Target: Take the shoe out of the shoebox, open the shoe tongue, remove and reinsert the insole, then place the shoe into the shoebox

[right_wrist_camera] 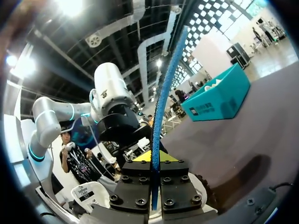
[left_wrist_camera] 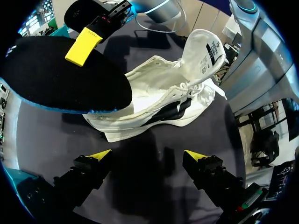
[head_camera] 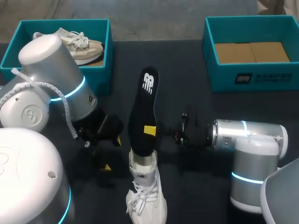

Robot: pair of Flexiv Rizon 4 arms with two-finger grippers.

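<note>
A white shoe [head_camera: 147, 196] lies on the dark table near its front edge, and in the left wrist view the shoe [left_wrist_camera: 159, 100] rests on its sole with its tongue [left_wrist_camera: 201, 51] folded open. A black insole [head_camera: 145, 107] stands tilted above it, its lower end at the shoe's opening. My right gripper [head_camera: 149, 130] is shut on the insole, which shows edge-on [right_wrist_camera: 161, 102] between the right gripper's [right_wrist_camera: 154, 158] fingers. My left gripper [head_camera: 112, 154] stands open beside the shoe. Nothing lies between the left gripper's [left_wrist_camera: 148, 156] fingers, and the insole [left_wrist_camera: 60, 79] hangs ahead of it.
A teal shoebox [head_camera: 105, 56] at the back left holds a second, beige shoe [head_camera: 81, 46]. Another teal box [head_camera: 252, 70] at the back right has a cardboard liner inside. My left arm [right_wrist_camera: 112, 102] faces the right gripper.
</note>
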